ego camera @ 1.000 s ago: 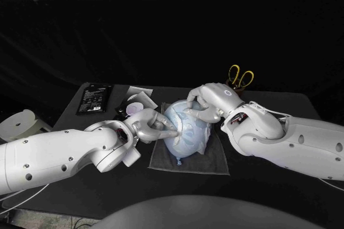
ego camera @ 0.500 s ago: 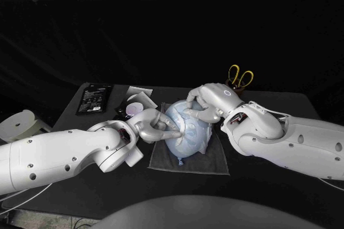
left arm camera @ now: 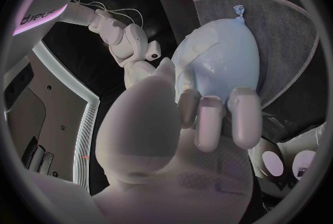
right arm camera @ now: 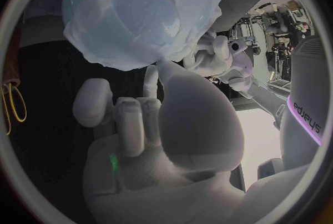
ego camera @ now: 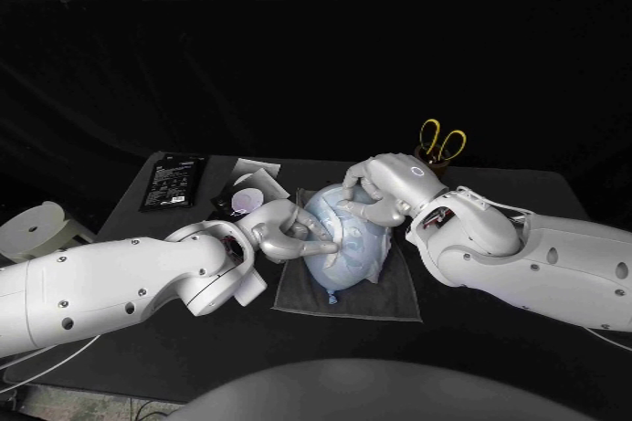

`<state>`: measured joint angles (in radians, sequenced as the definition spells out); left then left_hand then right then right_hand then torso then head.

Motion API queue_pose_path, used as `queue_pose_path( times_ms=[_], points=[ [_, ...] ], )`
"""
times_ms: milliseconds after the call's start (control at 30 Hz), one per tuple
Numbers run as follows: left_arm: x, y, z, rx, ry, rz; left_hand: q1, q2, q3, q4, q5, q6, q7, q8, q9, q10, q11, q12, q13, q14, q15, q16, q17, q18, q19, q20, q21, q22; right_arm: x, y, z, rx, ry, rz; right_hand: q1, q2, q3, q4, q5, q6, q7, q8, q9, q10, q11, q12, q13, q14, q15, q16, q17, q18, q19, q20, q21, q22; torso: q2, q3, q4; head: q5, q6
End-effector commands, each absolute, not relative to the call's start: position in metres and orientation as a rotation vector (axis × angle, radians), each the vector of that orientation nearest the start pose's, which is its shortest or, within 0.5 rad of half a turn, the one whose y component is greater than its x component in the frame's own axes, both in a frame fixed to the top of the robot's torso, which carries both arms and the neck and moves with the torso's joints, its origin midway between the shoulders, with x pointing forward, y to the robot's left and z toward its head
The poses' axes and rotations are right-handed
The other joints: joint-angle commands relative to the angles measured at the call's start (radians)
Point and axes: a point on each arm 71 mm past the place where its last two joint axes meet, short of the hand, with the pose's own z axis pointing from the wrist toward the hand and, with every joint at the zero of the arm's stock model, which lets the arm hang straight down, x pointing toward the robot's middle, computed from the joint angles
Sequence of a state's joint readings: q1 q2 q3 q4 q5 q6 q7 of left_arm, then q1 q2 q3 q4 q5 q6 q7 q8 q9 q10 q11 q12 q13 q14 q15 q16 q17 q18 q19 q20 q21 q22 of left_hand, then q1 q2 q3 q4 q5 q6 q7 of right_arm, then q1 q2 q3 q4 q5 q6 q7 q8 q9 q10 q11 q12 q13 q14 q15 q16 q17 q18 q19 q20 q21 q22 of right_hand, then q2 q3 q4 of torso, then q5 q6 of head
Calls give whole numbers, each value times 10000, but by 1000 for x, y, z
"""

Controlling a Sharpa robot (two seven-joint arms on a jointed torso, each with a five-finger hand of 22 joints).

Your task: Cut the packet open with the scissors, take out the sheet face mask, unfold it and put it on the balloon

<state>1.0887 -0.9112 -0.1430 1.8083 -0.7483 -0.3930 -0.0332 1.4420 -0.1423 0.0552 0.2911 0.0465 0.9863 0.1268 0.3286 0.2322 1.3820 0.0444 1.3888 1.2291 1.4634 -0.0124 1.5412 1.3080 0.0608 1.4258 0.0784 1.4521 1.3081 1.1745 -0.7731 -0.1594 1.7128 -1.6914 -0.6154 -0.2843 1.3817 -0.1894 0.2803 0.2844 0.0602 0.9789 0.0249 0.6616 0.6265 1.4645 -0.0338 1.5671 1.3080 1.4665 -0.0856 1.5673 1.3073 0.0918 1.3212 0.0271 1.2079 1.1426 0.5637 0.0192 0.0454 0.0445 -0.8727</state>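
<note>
The pale blue balloon [ego camera: 345,243] lies on a grey cloth [ego camera: 382,300] with the see-through sheet mask [right arm camera: 139,13] draped over it. My left hand [ego camera: 283,234] presses its fingers against the balloon's left side [left arm camera: 222,57]. At the balloon's far end my right hand [ego camera: 375,188] touches it with bent fingers, next to the mask's hanging edge. Neither hand encloses anything. The yellow-handled scissors [ego camera: 441,142] stand upright at the back right. The cut white packet [ego camera: 250,179] lies behind my left hand.
A black flat pack [ego camera: 174,179] lies at the table's back left. A white stool [ego camera: 33,225] sits beyond the left edge. The cloth's front edge [ego camera: 349,311] extends toward me past the balloon's knot [ego camera: 331,296].
My left hand's fingers have shifted slightly along the balloon's side. The right hand and the balloon stay about where they were.
</note>
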Motion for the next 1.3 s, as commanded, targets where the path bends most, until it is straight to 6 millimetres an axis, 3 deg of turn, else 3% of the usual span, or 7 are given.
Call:
queue_pose_path(
  times_ms=[33,300,633,967,1167,1233,1300],
  points=[
    [385,158,-249,-5115,20010,-11187,-20,70,-58,-31,13,72,-27,-7,-7,91,2,75,46,877,-82,44,1864,-77,40,-25,62,378,419,-122,-201,-2530,14622,7256,49,36,-30,-5,-49,-44,9,56,10,1063,-85,37,2628,1043,-78,35,2635,92,-24,-42,-36,5,-1,0,0,8,1],
    [387,154,-248,-4877,19871,-11006,897,374,279,-286,20,305,-132,85,16,264,-101,232,359,881,-164,54,1878,-81,59,-83,78,408,419,-122,-201,-2535,14651,7231,52,40,-27,-7,-46,-45,5,64,19,1063,-87,37,2628,1043,-80,35,2635,95,-31,-43,-47,-5,-10,3,-3,45,1],
    [389,151,-247,-4747,19534,-10930,1627,515,912,-523,26,711,-286,205,27,521,-243,444,793,905,-289,86,1966,-103,123,-191,131,509,420,-123,-201,-2541,14681,7204,52,40,-27,-7,-46,-45,5,64,19,1063,-87,37,2628,1043,-80,35,2635,95,-31,-43,-47,-5,-6,5,6,64,1],
    [390,150,-244,-4739,19202,-11021,1815,542,1877,-657,32,1170,-437,412,103,780,-381,650,1264,942,-407,134,2113,-130,197,-285,193,631,420,-124,-202,-2548,14721,7164,63,48,-18,-11,-41,-48,-3,82,39,1063,-94,37,2628,1043,-84,35,2635,96,-35,-45,-56,-9,-8,-1,5,102,1],
    [390,149,-242,-4809,19074,-11270,1420,246,3206,-818,24,1012,-432,636,387,916,-412,695,1476,960,-431,158,2184,-138,212,-313,208,668,420,-125,-203,-2559,14747,7140,63,48,-18,-11,-41,-48,-3,82,39,1063,-94,37,2628,1043,-84,35,2635,96,-35,-45,-56,-9,-2,-1,11,105,1],
    [390,149,-242,-4885,19075,-11353,1154,79,3814,-945,47,958,-457,794,573,947,-395,693,1525,960,-429,158,2183,-137,212,-312,209,673,420,-125,-203,-2561,14753,7134,63,48,-18,-11,-41,-48,-3,82,39,1063,-94,37,2628,1043,-84,35,2635,96,-35,-45,-56,-9,-2,0,7,114,1],
    [389,150,-242,-5042,19108,-11464,571,-293,4824,-1247,43,796,-442,1057,929,980,-373,676,1578,958,-432,155,2176,-134,209,-315,208,680,420,-125,-203,-2562,14758,7129,63,48,-18,-11,-41,-48,-3,82,39,1063,-94,37,2628,1043,-84,35,2635,96,-35,-45,-56,-9,-7,0,3,112,1]
  ],
)
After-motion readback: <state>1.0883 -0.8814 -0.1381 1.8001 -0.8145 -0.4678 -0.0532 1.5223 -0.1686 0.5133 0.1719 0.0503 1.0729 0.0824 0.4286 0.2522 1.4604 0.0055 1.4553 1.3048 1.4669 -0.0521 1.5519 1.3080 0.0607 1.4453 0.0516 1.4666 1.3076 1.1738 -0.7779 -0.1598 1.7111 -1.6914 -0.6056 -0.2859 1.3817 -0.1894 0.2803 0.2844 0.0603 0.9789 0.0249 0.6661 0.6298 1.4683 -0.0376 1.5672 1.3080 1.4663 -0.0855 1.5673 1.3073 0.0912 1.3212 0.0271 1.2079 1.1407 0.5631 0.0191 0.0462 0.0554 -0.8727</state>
